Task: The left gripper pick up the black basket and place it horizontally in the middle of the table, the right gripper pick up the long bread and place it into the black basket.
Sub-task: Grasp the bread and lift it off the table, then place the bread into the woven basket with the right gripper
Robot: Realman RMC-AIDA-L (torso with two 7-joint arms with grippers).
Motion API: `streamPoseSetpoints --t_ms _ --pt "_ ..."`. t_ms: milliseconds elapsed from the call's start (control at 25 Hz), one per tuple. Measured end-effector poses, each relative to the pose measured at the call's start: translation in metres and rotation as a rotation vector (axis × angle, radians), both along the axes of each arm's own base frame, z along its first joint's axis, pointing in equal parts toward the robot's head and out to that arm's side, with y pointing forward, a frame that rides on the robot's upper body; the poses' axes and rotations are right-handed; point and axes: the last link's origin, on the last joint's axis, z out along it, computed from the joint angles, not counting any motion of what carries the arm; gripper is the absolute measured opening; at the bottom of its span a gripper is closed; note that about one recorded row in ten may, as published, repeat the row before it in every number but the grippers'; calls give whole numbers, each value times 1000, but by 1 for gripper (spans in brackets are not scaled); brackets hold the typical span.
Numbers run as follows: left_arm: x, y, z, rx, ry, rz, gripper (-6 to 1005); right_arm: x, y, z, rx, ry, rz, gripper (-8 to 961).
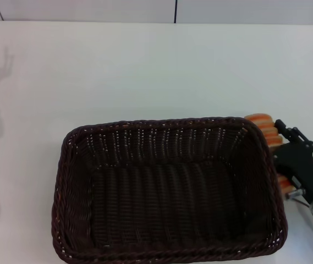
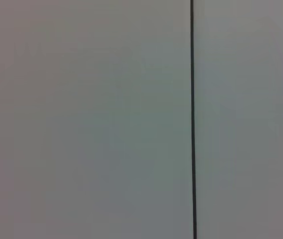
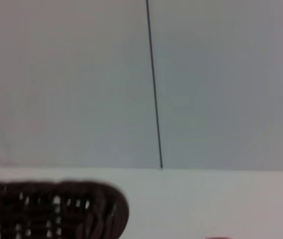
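Observation:
The black basket [image 1: 167,192] lies lengthwise across the white table [image 1: 145,71] near the front edge, and it is empty. The long bread [image 1: 262,125] lies on the table just outside the basket's right rim. It is partly hidden by the rim and by my right gripper [image 1: 295,159], which sits directly over its middle. Whether the gripper holds the bread does not show. A corner of the basket [image 3: 56,209] shows in the right wrist view. The left gripper is out of view, and its wrist view shows only a wall.
A pale wall with a dark vertical seam [image 1: 175,11] stands behind the table. The seam also shows in the left wrist view [image 2: 192,119] and the right wrist view [image 3: 153,84]. White tabletop stretches behind and left of the basket.

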Motion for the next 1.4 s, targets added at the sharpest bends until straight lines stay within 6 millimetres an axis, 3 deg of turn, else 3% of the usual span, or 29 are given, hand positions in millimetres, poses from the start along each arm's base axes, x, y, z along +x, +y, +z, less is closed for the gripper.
streamPoseSetpoints --t_ms 160,320,440,640,840,1000,1200,1400 --pt "0 0 -1 -4 1 1 790 -4 -10 17 110 54 47 633" --pt "0 0 -3 -17 14 -3 791 -14 -29 47 293 130 163 587" --pt "0 0 -3 -19 16 -4 791 -35 -49 63 372 205 347 556" --pt "2 0 -5 -24 16 -9 791 -64 -72 70 366 330 587 511" --pt "3 0 -6 -29 12 -13 790 -81 -61 54 227 352 673 469" --pt "2 0 -6 -28 10 -14 790 -85 -44 39 81 391 626 437" --pt "2 -1 -6 -32 14 -14 789 -90 -24 23 -101 413 593 538" --pt "1 -2 -8 -41 15 -13 789 -91 -22 23 -101 408 593 661"
